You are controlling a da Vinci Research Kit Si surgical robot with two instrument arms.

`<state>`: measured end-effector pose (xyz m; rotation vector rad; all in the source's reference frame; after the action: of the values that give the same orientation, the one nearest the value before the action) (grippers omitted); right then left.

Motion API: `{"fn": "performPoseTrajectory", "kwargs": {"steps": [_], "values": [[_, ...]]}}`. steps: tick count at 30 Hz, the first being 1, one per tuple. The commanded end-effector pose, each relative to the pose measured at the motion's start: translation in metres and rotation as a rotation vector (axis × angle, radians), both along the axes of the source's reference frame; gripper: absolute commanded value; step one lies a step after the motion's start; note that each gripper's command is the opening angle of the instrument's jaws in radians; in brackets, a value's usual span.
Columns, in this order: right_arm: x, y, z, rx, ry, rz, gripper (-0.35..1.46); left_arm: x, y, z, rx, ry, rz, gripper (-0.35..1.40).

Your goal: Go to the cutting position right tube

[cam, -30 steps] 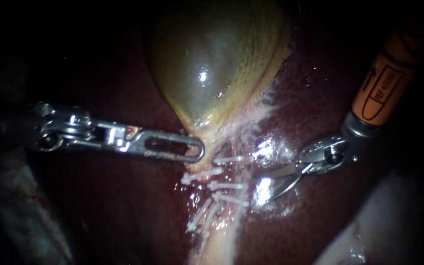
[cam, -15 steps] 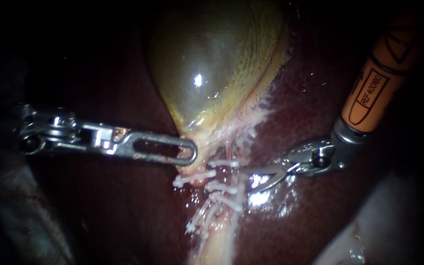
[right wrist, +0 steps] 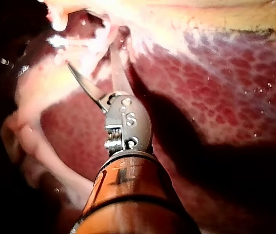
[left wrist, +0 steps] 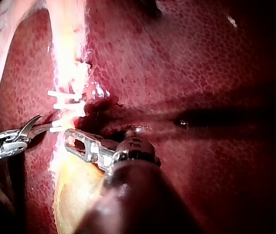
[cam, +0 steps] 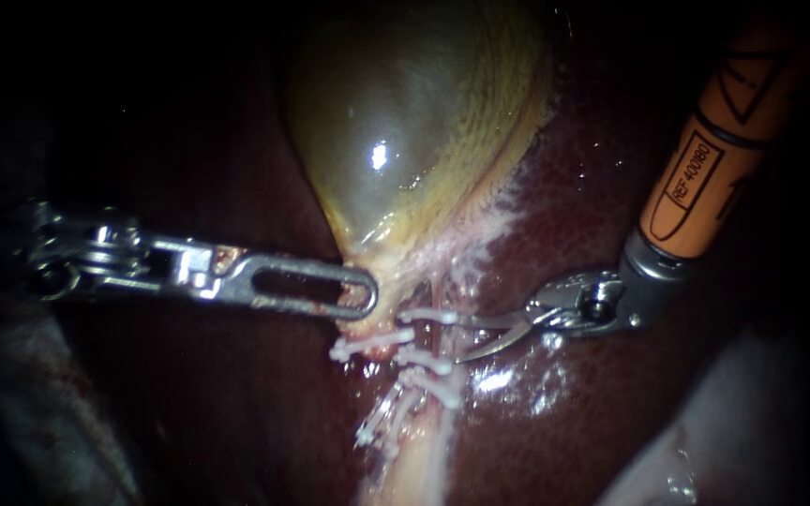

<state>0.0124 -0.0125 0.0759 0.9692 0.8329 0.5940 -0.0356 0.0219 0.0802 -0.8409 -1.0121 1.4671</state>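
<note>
Far left, the scene falls away into darkness, with a dim grey fold [cam: 39, 422] low in the corner that is too dark to name. My left instrument [cam: 363, 298] comes in from that side and lies almost level over dark red liver [cam: 592, 150]. Its slotted jaws are closed together, pinching the pale tissue at the narrow lower end of the gallbladder [cam: 405, 131]. The gallbladder bulges yellow-green and glossy above the tip, and a frayed white fringe runs along its right border where it meets the liver. Just below the neck, several white clips [cam: 374, 341] lie crosswise over pale strands that run down toward the lower edge. The right tube [cam: 435, 292] is the thin pale strand on the right of this cluster, dropping from the neck through the right-hand clips. My right instrument [cam: 442, 339] reaches it from the right. Its two curved blades stand apart in a narrow V, the upper blade lying across the tube just beneath the topmost clip and the lower blade's tip stopping just beside it. The right wrist view shows pale tissue in the gap between the blades, gripped by neither. Behind the blades, wet liver glistens bare under the hinge and the orange sleeve [cam: 696, 178] of the shaft. A pale grey mass [cam: 724, 440] fills the lower right corner.
</note>
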Motion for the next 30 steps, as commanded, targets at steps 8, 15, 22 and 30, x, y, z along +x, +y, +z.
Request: {"fn": "performPoseTrajectory", "kwargs": {"steps": [8, 15, 22, 30], "values": [[0.0004, -0.0003, 0.0001, 0.024, -0.014, 0.013, 1.15, 0.0000, 0.0001, 0.0000, 0.001, -0.001, 0.000, -0.35], [0.0010, -0.0007, 0.0002, 0.031, -0.020, 0.019, 1.13, 0.0000, 0.0001, -0.0001, 0.001, -0.001, 0.000, -0.35], [0.0017, -0.0010, 0.0007, 0.028, -0.022, 0.023, 1.13, 0.0000, 0.0001, -0.0001, 0.002, -0.001, 0.000, -0.35], [0.0024, -0.0011, 0.0011, 0.032, -0.027, 0.029, 1.11, 0.0000, 0.0001, -0.0001, 0.002, -0.001, 0.000, -0.35]]}}
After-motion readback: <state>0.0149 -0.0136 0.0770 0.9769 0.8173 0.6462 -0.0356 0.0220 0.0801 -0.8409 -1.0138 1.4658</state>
